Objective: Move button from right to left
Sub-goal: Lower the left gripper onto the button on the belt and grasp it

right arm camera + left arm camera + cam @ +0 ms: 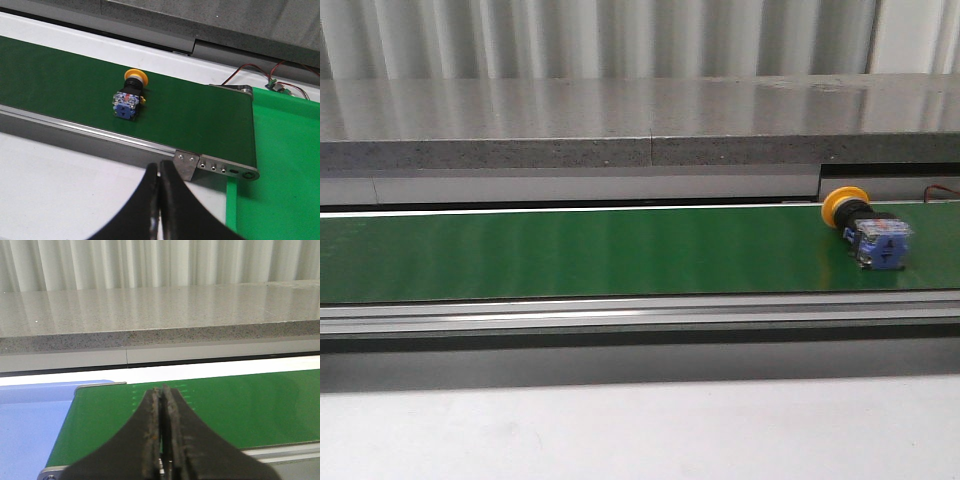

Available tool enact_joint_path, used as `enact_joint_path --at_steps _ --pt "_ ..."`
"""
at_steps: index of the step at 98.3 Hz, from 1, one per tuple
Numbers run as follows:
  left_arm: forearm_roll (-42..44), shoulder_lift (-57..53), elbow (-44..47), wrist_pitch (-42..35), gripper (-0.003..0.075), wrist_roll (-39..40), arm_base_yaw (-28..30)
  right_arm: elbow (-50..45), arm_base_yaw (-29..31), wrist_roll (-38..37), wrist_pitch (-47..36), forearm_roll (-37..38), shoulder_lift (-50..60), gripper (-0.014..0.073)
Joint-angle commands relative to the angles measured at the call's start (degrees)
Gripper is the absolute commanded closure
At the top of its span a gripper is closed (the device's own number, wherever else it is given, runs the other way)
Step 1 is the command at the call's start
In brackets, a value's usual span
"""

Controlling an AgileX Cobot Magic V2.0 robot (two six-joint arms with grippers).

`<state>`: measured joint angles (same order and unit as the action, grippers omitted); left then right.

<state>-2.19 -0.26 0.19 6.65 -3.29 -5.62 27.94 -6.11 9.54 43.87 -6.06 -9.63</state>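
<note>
The button (866, 228) lies on its side on the green conveyor belt (570, 250) at the far right, yellow-orange cap toward the back, blue-white contact block toward the front. It also shows in the right wrist view (130, 96). My right gripper (160, 167) is shut and empty, over the white table in front of the belt's right end, well short of the button. My left gripper (163, 392) is shut and empty, over the left end of the belt (240, 405). Neither gripper shows in the front view.
A grey stone ledge (620, 125) runs behind the belt. A metal rail (620, 315) edges the belt's front. A bright green mat (280, 165) and loose wires (270, 80) lie past the belt's right end. A blue surface (25, 430) lies past its left end.
</note>
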Motion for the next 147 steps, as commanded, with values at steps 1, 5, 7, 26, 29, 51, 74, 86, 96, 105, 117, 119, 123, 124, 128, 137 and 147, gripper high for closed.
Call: enact_joint_path --at_steps 1,5,7,26,29,51,74,86,96,105,117,119,123,124,128,137,147 --pt "-0.2 -1.7 2.2 -4.7 0.0741 0.5 0.1 1.3 0.1 0.5 -4.9 0.3 -0.6 0.0659" --pt "-0.2 -1.7 2.2 -5.6 0.0741 0.5 0.1 1.3 0.1 0.5 -4.7 0.3 -0.6 0.0659" --pt "-0.2 -1.7 2.1 -6.0 0.0741 0.5 0.1 1.3 0.1 0.5 -4.7 0.3 -0.6 0.0659" --pt "2.2 -0.7 -3.6 -1.5 0.0741 0.5 0.1 1.3 0.1 0.5 -4.7 0.3 -0.6 0.0659" --pt "2.9 -0.1 -4.8 -0.2 0.0741 0.5 0.1 1.3 0.1 0.5 -4.7 0.3 -0.6 0.0659" --pt "3.4 9.4 -15.0 9.7 0.0741 0.5 0.1 1.3 0.1 0.5 -4.7 0.3 -0.6 0.0659" --pt "1.3 23.4 -27.0 24.1 0.0741 0.5 0.1 1.3 0.1 0.5 -4.7 0.3 -0.6 0.0659" --pt "1.2 30.6 -31.6 28.5 0.0722 0.5 0.1 1.3 0.1 0.5 -4.7 0.3 -0.6 0.0659" --pt "0.6 35.0 -34.3 29.8 0.0594 0.5 0.1 1.3 0.1 0.5 -4.7 0.3 -0.6 0.0659" --pt "0.5 37.7 -35.5 29.4 0.0375 0.4 0.1 1.3 0.1 0.5 -4.7 0.3 -0.6 0.0659" --pt "0.5 39.9 -35.6 28.0 0.0137 0.4 0.1 1.3 0.1 0.5 -4.7 0.3 -0.6 0.0659" --pt "0.5 40.3 -35.6 28.0 0.012 0.4 0.1 1.3 0.1 0.5 -4.7 0.3 -0.6 0.0659" --pt "0.5 40.7 -35.6 28.0 0.011 0.4 0.1 1.3 0.1 0.5 -4.7 0.3 -0.6 0.0659" --pt "0.5 40.7 -35.6 28.0 0.0111 0.4 0.1 1.3 0.1 0.5 -4.7 0.3 -0.6 0.0659" --pt "0.5 41.1 -35.6 28.0 0.0116 0.4 0.1 1.3 0.1 0.5 -4.7 0.3 -0.6 0.0659" --pt "0.6 42.1 -35.6 27.7 0.0127 0.4 0.1 1.3 0.1 0.5 -4.7 0.3 -0.6 0.0659" --pt "-1.1 42.7 -35.6 27.4 0.0141 0.4 0.1 1.3 0.1 0.5 -4.7 0.3 -0.6 0.0659"
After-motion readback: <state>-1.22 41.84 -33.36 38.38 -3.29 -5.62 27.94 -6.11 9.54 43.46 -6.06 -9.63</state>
